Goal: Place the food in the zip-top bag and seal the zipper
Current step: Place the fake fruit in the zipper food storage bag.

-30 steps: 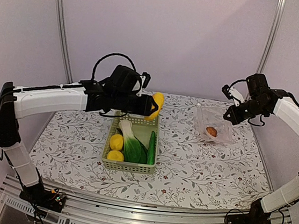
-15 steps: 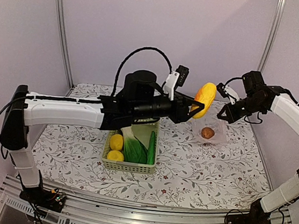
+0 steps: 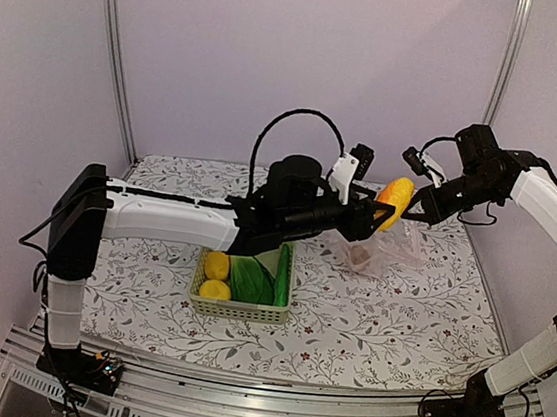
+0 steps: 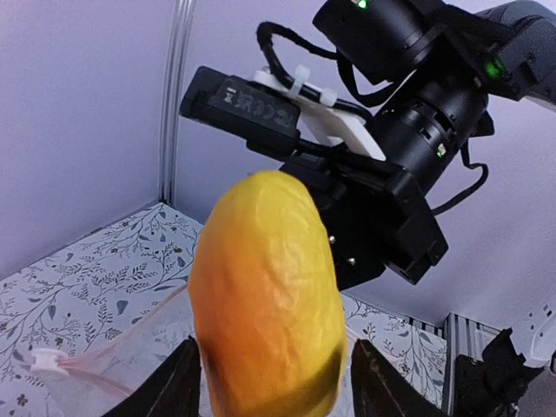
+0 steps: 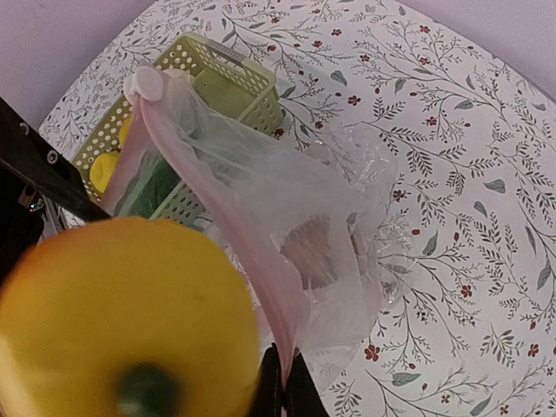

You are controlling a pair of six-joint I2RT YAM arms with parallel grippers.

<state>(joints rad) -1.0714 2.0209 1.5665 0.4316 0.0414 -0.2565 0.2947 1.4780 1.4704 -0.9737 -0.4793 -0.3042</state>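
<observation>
The left gripper [image 4: 276, 387] presses its dark fingers on both sides of a smooth yellow-orange oval toy fruit [image 4: 265, 295], held in the air just before the right gripper [image 3: 422, 199] — it blocks much of the right wrist view. The right gripper's fingertips are pinched on the pale closure strip [image 5: 217, 204] of the transparent crinkly zip-top bag [image 5: 347, 217], which hangs down to the flower-printed tablecloth [image 3: 396, 323] with a small brown-orange piece [image 5: 311, 252] inside. Nearby, the pale green lattice basket [image 3: 242, 311] holds two yellow lemon-like fruits [image 3: 217, 265], a leafy green bok choy [image 3: 247, 279] and a green cucumber [image 3: 283, 269].
</observation>
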